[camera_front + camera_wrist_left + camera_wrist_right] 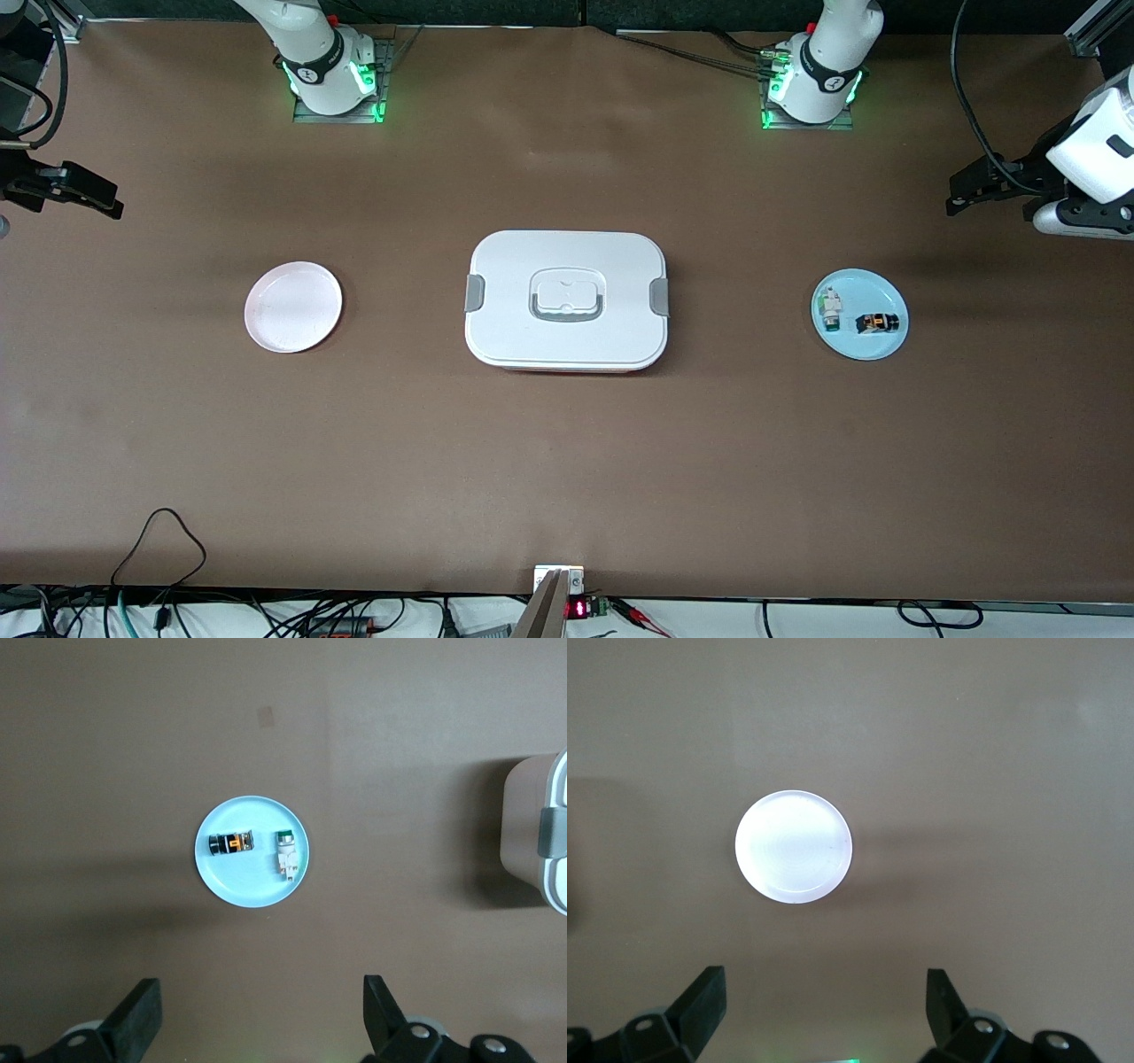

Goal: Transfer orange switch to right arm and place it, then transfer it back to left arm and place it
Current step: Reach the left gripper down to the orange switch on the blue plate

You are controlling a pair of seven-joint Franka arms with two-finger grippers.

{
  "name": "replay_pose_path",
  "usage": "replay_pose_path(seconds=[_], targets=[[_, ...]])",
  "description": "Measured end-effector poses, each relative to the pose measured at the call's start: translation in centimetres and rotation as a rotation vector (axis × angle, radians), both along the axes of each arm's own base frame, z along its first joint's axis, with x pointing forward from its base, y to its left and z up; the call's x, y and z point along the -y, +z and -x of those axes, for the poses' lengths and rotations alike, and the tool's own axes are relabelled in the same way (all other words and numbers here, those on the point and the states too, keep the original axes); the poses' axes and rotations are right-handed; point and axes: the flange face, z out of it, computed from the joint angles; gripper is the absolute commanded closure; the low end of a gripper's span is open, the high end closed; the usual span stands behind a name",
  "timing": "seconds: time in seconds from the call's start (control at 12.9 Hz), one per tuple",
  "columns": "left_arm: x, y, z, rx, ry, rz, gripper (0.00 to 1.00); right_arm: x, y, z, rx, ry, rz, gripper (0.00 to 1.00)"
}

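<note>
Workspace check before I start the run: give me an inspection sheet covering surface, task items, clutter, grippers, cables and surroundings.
Surface: brown table, bare between items.
Task items: orange switch lies on the blue plate toward the left arm's end. The box sits mid-table, lid on, grey clasps at both ends. White plate lies toward the right arm's end, nothing in it.
Clutter: white-and-green component shares the blue plate, beside the switch, not touching.
Grippers: left gripper open, high over the blue plate; right gripper open, high over the white plate. Both hold nothing.
Cables: loose cables at the table edge nearest the front camera.
Surroundings: nothing seen on the table otherwise.
</note>
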Motion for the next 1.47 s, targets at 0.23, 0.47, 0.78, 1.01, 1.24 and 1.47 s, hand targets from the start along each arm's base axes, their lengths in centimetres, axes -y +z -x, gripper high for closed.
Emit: replay_pose_path(seconds=[0.23,0.47,0.78,1.01,1.24,1.47], targets=[[-0.4,-1.6,-0.4,-0.051,0.005,0.001,0.00,0.0,0.0,0.0,0.000,0.000,0.000,0.00],[-2.8,-4.3,-1.1,-0.118,0.044,0.005,0.00,0.0,0.0,0.0,0.000,0.000,0.000,0.00],[-3.9,-10.0,-3.4,-0.194,0.054,-0.001,0.00,0.0,0.0,0.0,0.000,0.000,0.000,0.00],[-4.9,-14.4,-5.2,-0.216,0.042,-0.059,0.00,0.0,0.0,0.0,0.000,0.000,0.000,0.00],[-6.0,-19.1,-6.1,-0.184,0.052,-0.058,0.00,0.0,0.0,0.0,0.000,0.000,0.000,0.00],[-6.6,-24.6,-5.2,-0.147,0.054,-0.052,0.00,-0.1,0.0,0.1,-0.005,0.001,0.000,0.00]])
